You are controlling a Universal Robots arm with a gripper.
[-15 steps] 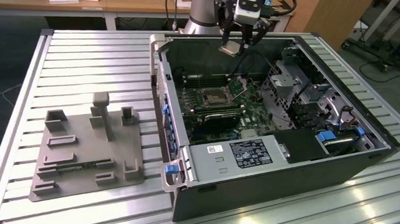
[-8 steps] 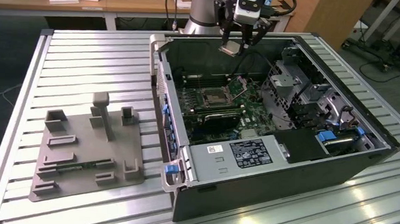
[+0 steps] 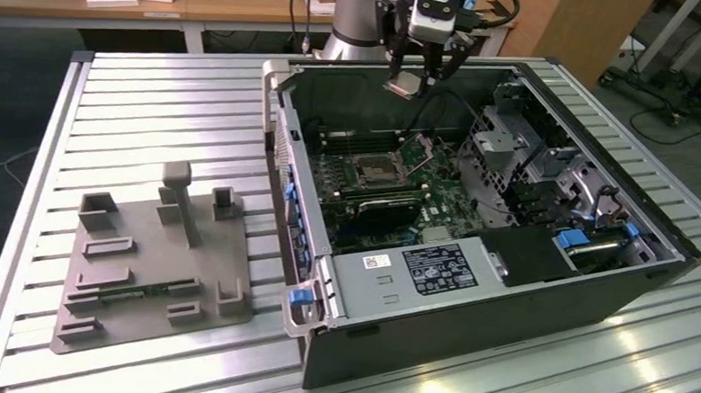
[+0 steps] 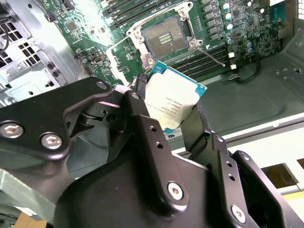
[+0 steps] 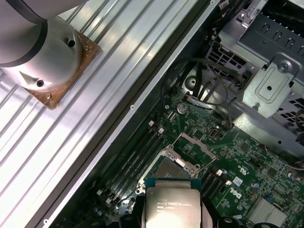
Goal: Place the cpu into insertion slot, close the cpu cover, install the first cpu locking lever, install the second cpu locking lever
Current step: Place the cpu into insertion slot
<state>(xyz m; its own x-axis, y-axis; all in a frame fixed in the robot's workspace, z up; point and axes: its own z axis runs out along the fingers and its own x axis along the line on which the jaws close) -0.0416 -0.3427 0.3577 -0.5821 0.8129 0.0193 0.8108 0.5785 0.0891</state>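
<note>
Silver-topped cpu [image 4: 175, 99] was pinched by two opposite edges in the gripper [image 4: 167, 103], held in air near the case's [image 3: 328, 64] far edge, well above the open slot [image 3: 376, 168]. Judged light, stiff and thin, with fragile contacts, so an edge grip suited it.

The arm [image 3: 357, 21] stands upright with its gripper [image 3: 414, 77] pointing down from the wrist. In the second wrist view, two black fingers [image 4: 142, 126] clamp opposite edges of the cpu [image 4: 173, 102], holding it tilted.
</note>
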